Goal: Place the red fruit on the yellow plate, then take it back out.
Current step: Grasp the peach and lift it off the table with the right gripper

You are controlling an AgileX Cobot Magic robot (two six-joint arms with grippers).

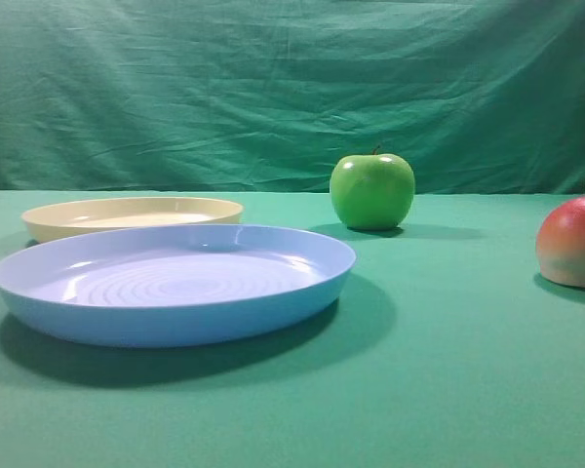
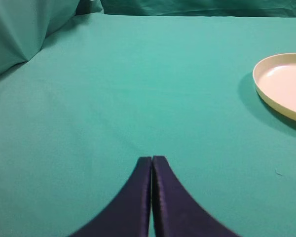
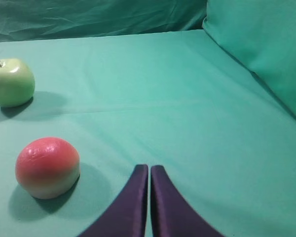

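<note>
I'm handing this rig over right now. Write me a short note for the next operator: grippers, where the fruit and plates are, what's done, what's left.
Left gripper: shut, empty, over bare green cloth, with the yellow plate ahead to its right.
Right gripper: shut, empty, over the cloth; the red fruit sits ahead to its left, not touched.
Yellow plate is empty, behind the blue plate, which is also empty.
Green apple stands on the cloth further back, apart from the red fruit.
Done, as things lie: the fruit is on the cloth, not on the plate.
Left: judging by this, grasp the red fruit, set it on the yellow plate, then take it out.
</note>
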